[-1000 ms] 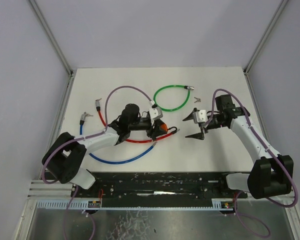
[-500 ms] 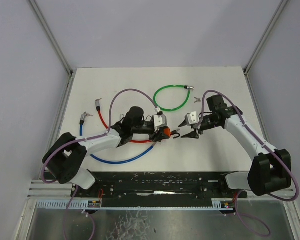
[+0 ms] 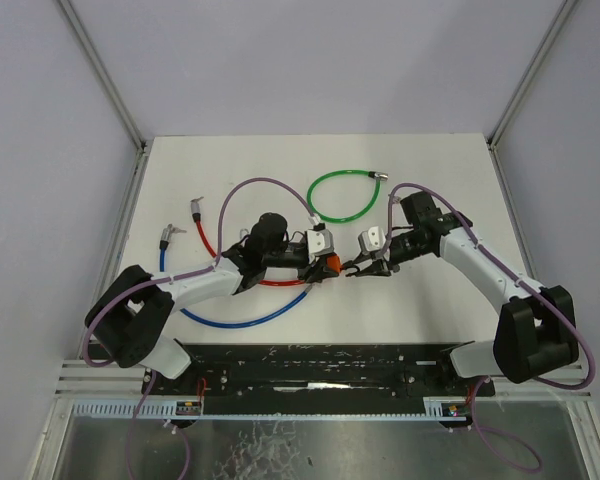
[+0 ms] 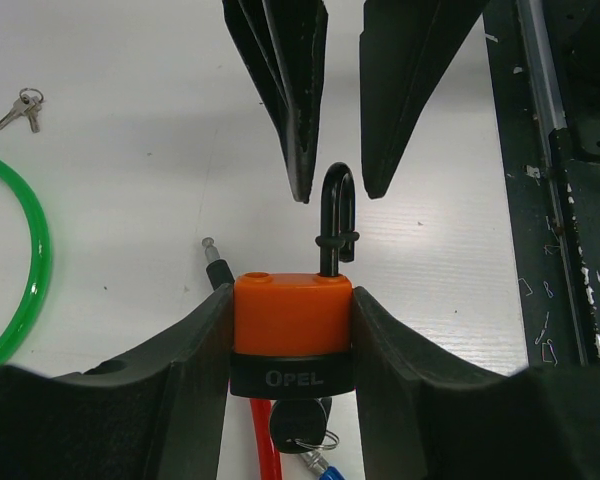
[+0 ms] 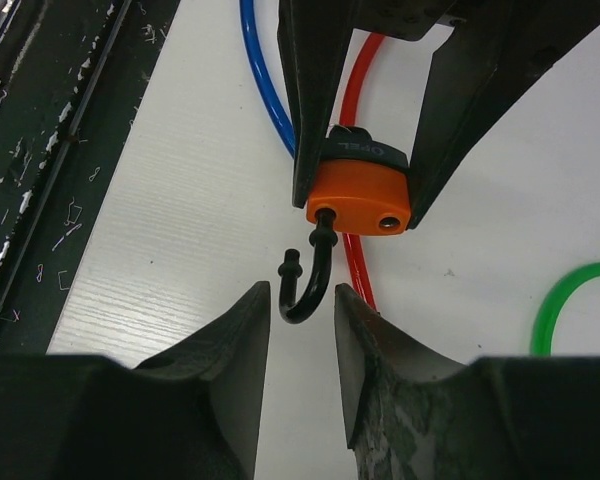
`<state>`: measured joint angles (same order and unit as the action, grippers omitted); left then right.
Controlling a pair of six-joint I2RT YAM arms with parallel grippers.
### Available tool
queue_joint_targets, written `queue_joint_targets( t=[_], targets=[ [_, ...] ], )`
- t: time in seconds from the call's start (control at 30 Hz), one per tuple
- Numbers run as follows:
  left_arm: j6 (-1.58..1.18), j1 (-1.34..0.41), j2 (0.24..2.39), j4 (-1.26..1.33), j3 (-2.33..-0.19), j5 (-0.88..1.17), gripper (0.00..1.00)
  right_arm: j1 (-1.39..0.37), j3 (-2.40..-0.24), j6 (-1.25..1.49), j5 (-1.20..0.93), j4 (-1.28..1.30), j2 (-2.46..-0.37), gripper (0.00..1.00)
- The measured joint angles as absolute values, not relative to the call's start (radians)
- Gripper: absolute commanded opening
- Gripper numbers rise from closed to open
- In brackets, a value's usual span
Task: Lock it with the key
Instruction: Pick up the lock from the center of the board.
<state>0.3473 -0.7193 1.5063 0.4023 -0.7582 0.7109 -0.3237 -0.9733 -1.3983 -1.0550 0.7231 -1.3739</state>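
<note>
The orange padlock [image 4: 292, 318] sat near the counter's [image 3: 440, 170] centre, pinched by its sides in the left claw [image 3: 323, 262], which was closed on it. In the top view its long axis ran 9 to 3 o'clock, the black shackle [image 5: 320, 260] pointing to 3, unlatched, its free end swung clear of the body. The right claw [image 5: 298, 292] stood slightly parted, one finger on each side of the shackle's bend, gripping nothing. The key [image 4: 298, 428] at the lock's 9 o'clock end was mostly hidden under the body.
</note>
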Motion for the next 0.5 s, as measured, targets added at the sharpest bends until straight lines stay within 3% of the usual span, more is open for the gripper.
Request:
queue_joint_targets(
  t=[0.5],
  targets=[
    [0.35, -0.719, 1.506, 0.402, -0.758, 0.712, 0.0, -0.342, -0.979, -1.343, -1.048, 0.696, -1.401, 0.26]
  ],
)
